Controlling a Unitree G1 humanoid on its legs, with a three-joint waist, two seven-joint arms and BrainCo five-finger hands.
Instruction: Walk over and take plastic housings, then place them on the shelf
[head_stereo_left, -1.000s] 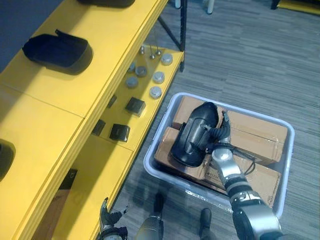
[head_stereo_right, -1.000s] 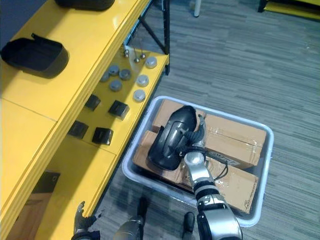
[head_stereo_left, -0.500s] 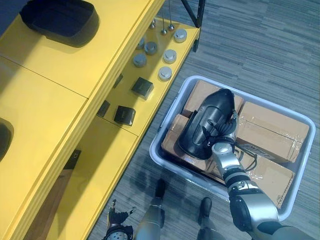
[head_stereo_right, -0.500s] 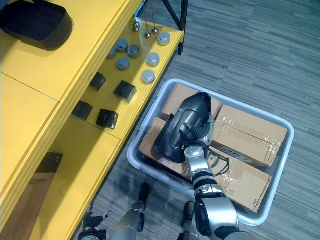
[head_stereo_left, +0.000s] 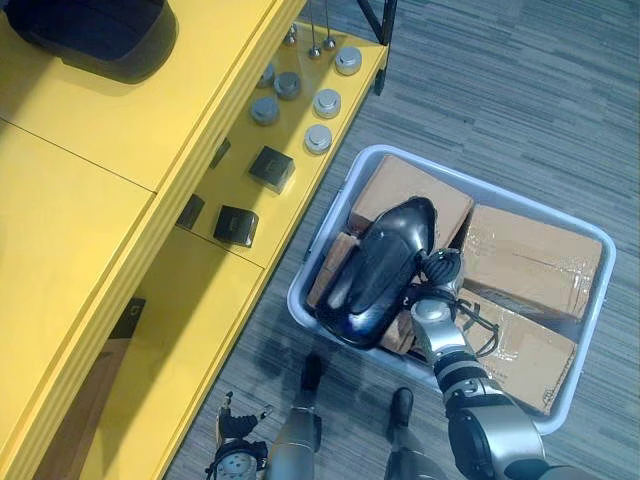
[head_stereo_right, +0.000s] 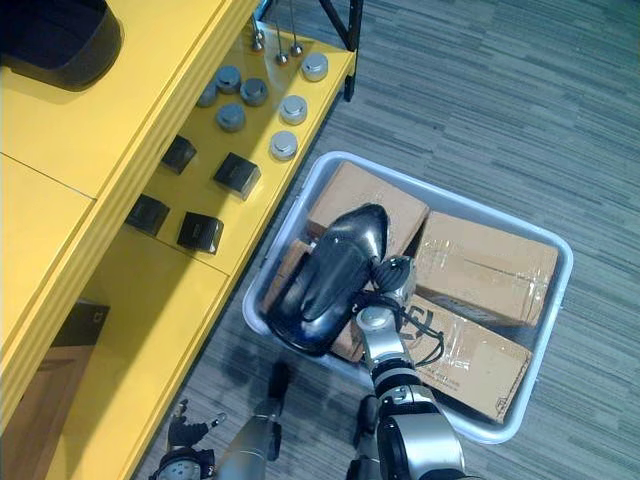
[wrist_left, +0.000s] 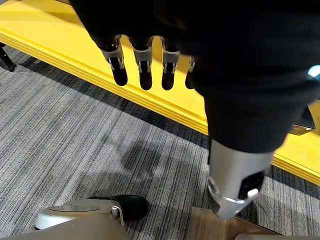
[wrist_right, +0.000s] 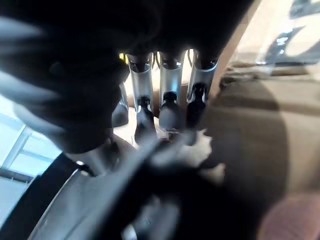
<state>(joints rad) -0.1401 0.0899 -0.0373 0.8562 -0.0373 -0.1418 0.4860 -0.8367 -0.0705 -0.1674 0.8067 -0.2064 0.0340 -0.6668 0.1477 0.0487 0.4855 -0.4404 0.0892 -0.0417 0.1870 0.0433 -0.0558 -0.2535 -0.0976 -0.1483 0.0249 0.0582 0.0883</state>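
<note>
The right hand, clamped on the plastic housing, has it resting on the boxes (it now overhangs the bin rim); shelf placement comes next. The left hand hangs slack-fingered.

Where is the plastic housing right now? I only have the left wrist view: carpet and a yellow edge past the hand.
Observer: Not in the left hand; the right hand grips the black plastic housing over the grey bin.
Operator: Is it out of the bin?
Observer: Its wide end overhangs the bin's near corner; the rest is on the cardboard boxes inside.
Operator: Room on the shelf?
Observer: One black housing sits at the far end of the yellow shelf top; nearer, plain yellow board shows.
</note>
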